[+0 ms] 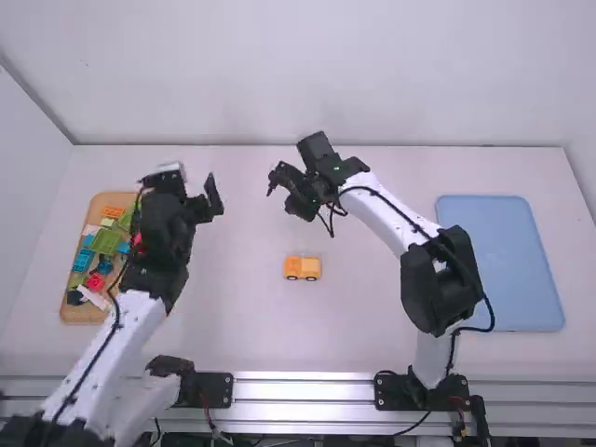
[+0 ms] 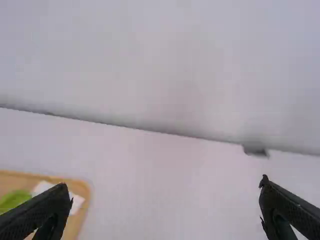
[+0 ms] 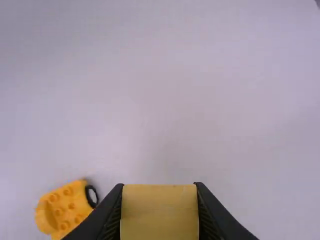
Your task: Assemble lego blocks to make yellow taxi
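Taking in the white tabletop [image 1: 363, 335] first, note a blue tray [image 1: 503, 270] by its right edge, with long sides running from near to far. By the left edge, find a wooden tray [image 1: 84, 315] with loose blocks [image 1: 105, 240] in it, in green, blue, red, orange and white. Between the wooden tray and the middle of the tabletop, see the left gripper [image 2: 164, 181], spread wide with nothing between its fingers. Above the far half, just left of the middle, see the right gripper [image 3: 159, 184], loaded rather than empty.

Near the middle of the tabletop, find the orange-yellow car base [image 1: 302, 264], with its long axis running left to right, roughly parallel to the near edge. In the right wrist view, make out studs [image 3: 71, 205] on top and a dark wheel [image 3: 92, 196] at the side. Smallest of all, pick out a yellow block [image 3: 160, 212], gripped between the right fingers and apart from the car base.

Judge the step as adding this block to the taxi, probably as cab or roof. Reckon the right gripper as the nearer one, with the car base lying toward the near edge and slightly to the right of its fingers. Bring back and lower, likely, turning to match the long axis; beware missing the studs or pushing the car base askew
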Controlling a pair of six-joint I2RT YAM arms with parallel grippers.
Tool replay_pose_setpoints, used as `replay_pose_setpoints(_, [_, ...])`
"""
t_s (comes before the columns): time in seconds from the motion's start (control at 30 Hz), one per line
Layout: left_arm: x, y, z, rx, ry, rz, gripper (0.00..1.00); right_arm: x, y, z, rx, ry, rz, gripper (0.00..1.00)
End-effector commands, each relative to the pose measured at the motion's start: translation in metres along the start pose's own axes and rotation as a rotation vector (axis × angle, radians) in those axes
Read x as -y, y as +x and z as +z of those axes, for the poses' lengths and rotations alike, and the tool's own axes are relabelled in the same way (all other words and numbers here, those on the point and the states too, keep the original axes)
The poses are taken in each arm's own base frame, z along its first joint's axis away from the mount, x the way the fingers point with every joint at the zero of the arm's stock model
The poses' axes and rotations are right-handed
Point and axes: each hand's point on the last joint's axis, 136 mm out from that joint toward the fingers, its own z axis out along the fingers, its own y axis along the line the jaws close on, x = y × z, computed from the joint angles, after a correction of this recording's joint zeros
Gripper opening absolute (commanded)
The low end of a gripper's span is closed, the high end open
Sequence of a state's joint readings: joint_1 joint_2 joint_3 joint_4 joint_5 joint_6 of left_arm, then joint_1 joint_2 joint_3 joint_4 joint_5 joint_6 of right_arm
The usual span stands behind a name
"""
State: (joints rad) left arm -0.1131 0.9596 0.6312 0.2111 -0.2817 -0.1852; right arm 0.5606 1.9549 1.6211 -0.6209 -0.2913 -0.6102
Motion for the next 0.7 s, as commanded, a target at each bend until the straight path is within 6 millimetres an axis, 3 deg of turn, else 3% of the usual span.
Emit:
replay_pose_setpoints(0.0, [-0.039,0.019,-0.020,0.041,-0.168,-0.041,0.99,-0.022,-0.023,0.009,0.014,-0.061,-0.163,0.05])
replay_pose_setpoints(0.07, [-0.049,0.022,-0.029,0.069,-0.204,-0.087,0.99,-0.032,-0.025,0.014,-0.006,-0.091,-0.201,0.05])
replay_pose_setpoints(0.17, [-0.066,0.032,-0.055,0.133,-0.238,-0.151,0.99,-0.068,-0.024,0.034,-0.111,-0.188,-0.341,0.04])
replay_pose_setpoints(0.33, [-0.073,0.036,-0.073,0.191,-0.228,-0.139,0.99,-0.088,-0.014,0.063,-0.245,-0.218,-0.391,0.00])
replay_pose_setpoints(0.43, [-0.089,0.038,-0.084,0.214,-0.308,-0.153,0.99,-0.101,0.000,0.083,-0.300,-0.265,-0.392,0.00])
replay_pose_setpoints(0.53, [-0.102,0.039,-0.090,0.223,-0.386,-0.165,0.99,-0.108,0.012,0.093,-0.338,-0.298,-0.379,0.00])
replay_pose_setpoints(0.67, [-0.103,0.039,-0.091,0.224,-0.395,-0.163,0.99,-0.115,0.019,0.103,-0.366,-0.307,-0.358,0.00])
